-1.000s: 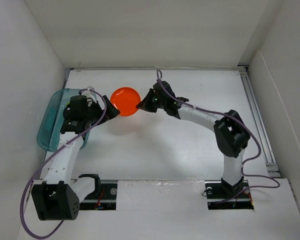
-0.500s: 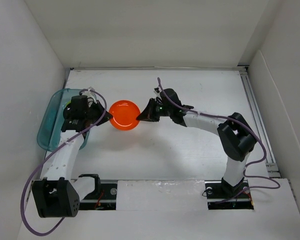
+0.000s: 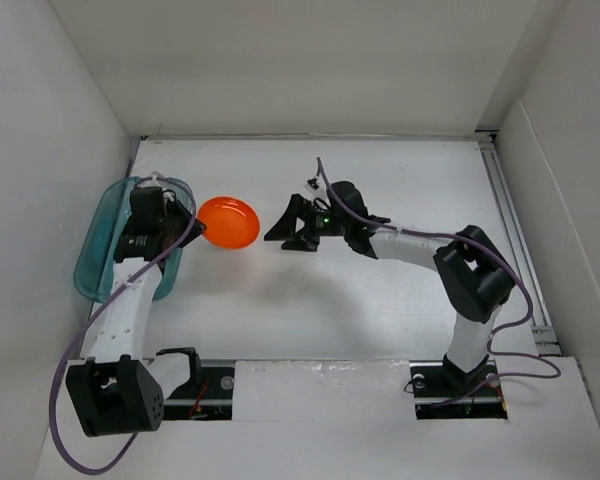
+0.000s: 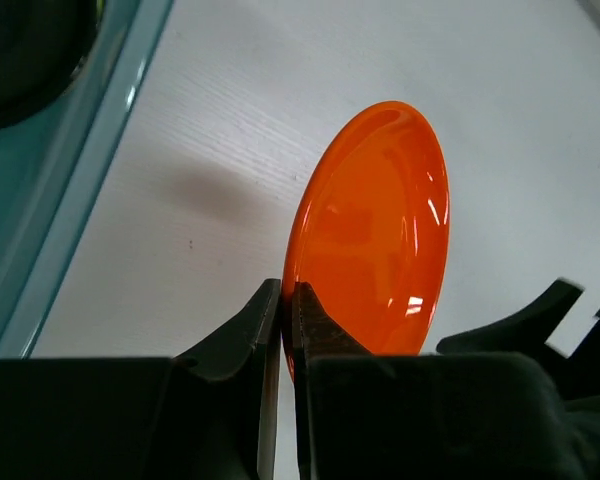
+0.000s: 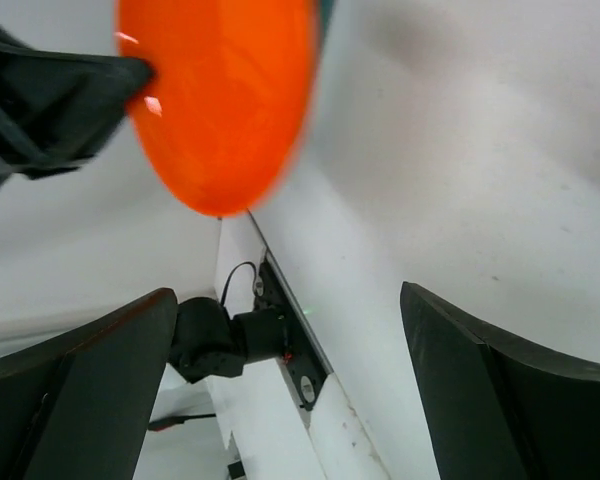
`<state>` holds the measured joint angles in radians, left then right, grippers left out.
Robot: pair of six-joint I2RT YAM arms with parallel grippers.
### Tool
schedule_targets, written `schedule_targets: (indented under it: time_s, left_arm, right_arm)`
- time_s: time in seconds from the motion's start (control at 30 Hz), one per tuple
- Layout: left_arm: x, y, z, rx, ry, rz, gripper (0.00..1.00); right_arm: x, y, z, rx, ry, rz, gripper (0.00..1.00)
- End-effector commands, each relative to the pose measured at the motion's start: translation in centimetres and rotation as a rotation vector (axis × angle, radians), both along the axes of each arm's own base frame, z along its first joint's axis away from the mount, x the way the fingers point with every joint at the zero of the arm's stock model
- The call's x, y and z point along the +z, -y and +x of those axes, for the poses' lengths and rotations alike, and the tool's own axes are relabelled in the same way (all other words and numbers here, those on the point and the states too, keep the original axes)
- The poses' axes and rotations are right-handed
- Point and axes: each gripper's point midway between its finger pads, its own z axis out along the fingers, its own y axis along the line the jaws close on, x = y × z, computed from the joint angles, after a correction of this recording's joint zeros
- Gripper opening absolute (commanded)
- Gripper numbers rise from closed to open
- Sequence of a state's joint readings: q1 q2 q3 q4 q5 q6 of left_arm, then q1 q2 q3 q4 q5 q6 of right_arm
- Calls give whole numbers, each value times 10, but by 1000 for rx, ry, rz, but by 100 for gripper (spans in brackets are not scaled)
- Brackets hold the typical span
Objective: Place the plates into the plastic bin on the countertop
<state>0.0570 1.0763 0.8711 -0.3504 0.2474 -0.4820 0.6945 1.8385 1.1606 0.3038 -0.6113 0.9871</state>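
The white counter [image 3: 380, 290] carries one teal bin [image 3: 93, 255], set against its left edge. The left arm [image 3: 130, 310] hangs over much of the bin in the top view, so most of its inside is hidden. The left wrist view shows one dark round shape [image 4: 20, 60] inside the bin [image 4: 50, 190]. It may be a black plate, but neither that nor the number of plates in there can be told.

Only one plate shows outside the bin: an orange plate [image 3: 228, 222], lifted off the counter just to the right of the bin. The left hand [image 3: 194, 224] is clenched on the plate's near-left rim. In the wrist view its two fingers pinch the edge [image 4: 285, 300] and the plate [image 4: 375, 230] stands tilted on edge away from them.

The right hand [image 3: 283, 232] is a little to the right of the plate. It is spread wide and grasps nothing, and its own camera shows clear space between both fingers and the plate [image 5: 215, 100].

The step in hand looks like the carry: the plate now rests with the left hand alone. The next move calls for swinging it left over the bin's right wall, levelling or lowering it inside, then letting go. The right hand needs to stay clear.

Counted: one counter, one bin, two arms, two hands, one orange plate in the open.
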Motion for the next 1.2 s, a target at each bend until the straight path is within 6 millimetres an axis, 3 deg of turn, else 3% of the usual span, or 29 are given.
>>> schedule_targets:
  time_s: [0.0, 0.13, 0.3, 0.47, 0.53, 0.6, 0.73, 0.83, 0.87, 0.9, 1.0, 1.13, 1.17]
  left_arm:
    - [52, -29, 22, 205, 112, -5, 0]
    - [55, -73, 32, 391, 113, -63, 0]
    - [40, -154, 28, 704, 38, 10, 0]
    - [24, -192, 32, 795, -22, 8, 0]
    - [6, -206, 30, 834, -71, -13, 0]
    - [-11, -215, 32, 846, -111, -37, 0]
    - [-27, -224, 41, 808, -120, -126, 0]
    - [-28, -227, 45, 807, -124, -127, 0]
    - [-15, -231, 52, 806, -90, -121, 0]
    - [-17, -232, 53, 807, -105, -124, 1]
    - [-13, -231, 58, 773, -97, -121, 31]
    - [-5, -222, 63, 716, -60, -121, 56]
    - [0, -216, 65, 694, -48, -128, 58]
  right_arm:
    - [-3, 14, 7, -18, 48, 16, 99]
    - [-30, 26, 0, -22, 12, -30, 99]
    - [-47, 39, -16, -11, 3, -67, 99]
    - [-55, 48, -28, 4, 3, -80, 99]
    - [-58, 49, -31, 13, 0, -77, 99]
    - [-56, 50, -33, 12, 7, -72, 99]
    - [-50, 49, -36, 31, 20, -51, 99]
    - [-48, 48, -37, 39, 27, -41, 99]
    - [-46, 47, -36, 39, 35, -34, 99]
    - [-46, 50, -32, 30, 35, -35, 99]
    - [-44, 49, -33, 38, 42, -25, 99]
    - [-48, 53, -32, 29, 34, -31, 99]
    - [-48, 53, -32, 29, 34, -31, 99]
